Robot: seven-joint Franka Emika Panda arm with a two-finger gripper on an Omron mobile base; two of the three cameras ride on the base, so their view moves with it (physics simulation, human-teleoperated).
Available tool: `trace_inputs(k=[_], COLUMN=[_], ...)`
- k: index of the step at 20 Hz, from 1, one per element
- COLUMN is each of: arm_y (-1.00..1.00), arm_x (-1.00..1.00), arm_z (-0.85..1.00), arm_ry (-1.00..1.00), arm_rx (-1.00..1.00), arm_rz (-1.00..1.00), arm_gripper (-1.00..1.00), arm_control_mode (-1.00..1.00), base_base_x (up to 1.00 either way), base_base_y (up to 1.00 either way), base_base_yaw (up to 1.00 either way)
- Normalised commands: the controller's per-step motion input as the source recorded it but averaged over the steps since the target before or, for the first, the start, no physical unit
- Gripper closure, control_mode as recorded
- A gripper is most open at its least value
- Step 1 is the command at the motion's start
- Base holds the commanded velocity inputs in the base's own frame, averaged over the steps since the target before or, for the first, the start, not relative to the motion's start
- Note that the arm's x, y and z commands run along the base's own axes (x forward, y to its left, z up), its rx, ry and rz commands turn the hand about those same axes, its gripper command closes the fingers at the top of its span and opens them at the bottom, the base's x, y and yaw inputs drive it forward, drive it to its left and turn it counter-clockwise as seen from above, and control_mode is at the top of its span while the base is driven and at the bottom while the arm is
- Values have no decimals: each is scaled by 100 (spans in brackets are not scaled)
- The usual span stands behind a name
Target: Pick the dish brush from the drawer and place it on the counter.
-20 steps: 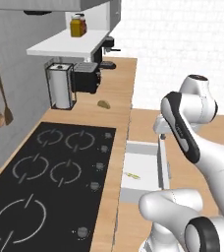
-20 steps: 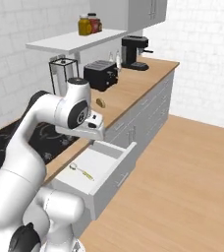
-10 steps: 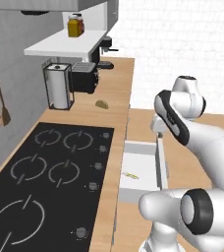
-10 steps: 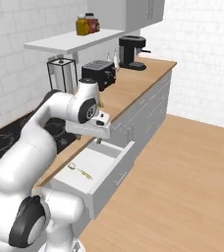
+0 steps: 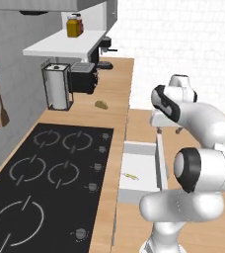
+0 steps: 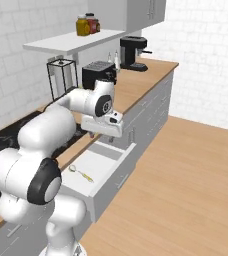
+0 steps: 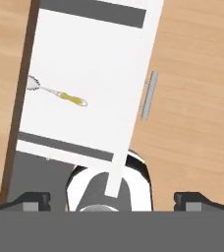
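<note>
The white arm rose from the base, bent sharply at its elbow and doubled back, so that the hand hung above the pulled-out drawer (image 5: pixel 156 160), wrist turned downward. The claw (image 7: pixel 112 199) looked straight down into the drawer, its two dark fingertips (image 7: pixel 31 199) standing far apart at the lower corners of the hand view, wide and holding nothing. In the right base view the claw (image 6: pixel 102 134) sat under the flat white hand block, above the far end of the drawer (image 6: pixel 117 172).

The dish brush (image 7: pixel 57 93) lay flat on the white floor of the drawer, alone, well below the claw and untouched. Its yellow handle and small whitish round head lay aslant in the hand view. From the left base camera the dish brush (image 5: pixel 130 176) showed as a small yellow sliver in the near half of the drawer; from the right base camera the dish brush (image 6: pixel 81 172) lay near the table-side wall.

The wood-grain table (image 5: pixel 117 101) ran to the left of the drawer, with the black cooktop (image 5: pixel 40 183) set into it. A small tan-olive lump (image 5: pixel 102 104) rested on the table beyond the cooktop, near a black toaster (image 5: pixel 82 78) and a paper towel holder (image 5: pixel 57 86). A coffee machine (image 6: pixel 134 52) stood at the far end.
</note>
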Motion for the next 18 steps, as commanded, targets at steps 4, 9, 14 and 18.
trace_inputs(k=[4, 9, 14, 18], arm_y=[-8, -19, 3, 3], arm_x=[39, 17, 6, -11], arm_z=[-46, -62, -75, -92], arm_ry=[-2, 0, 4, 5], arm_rx=[-1, -5, -16, -6], arm_rz=[-13, -4, 2, 7], arm_gripper=[-100, -100, -100, -100], arm_control_mode=[-100, -100, -100, -100], base_base_x=[0, 0, 0, 0], base_base_y=[0, 0, 0, 0], base_base_yaw=[0, 0, 0, 0])
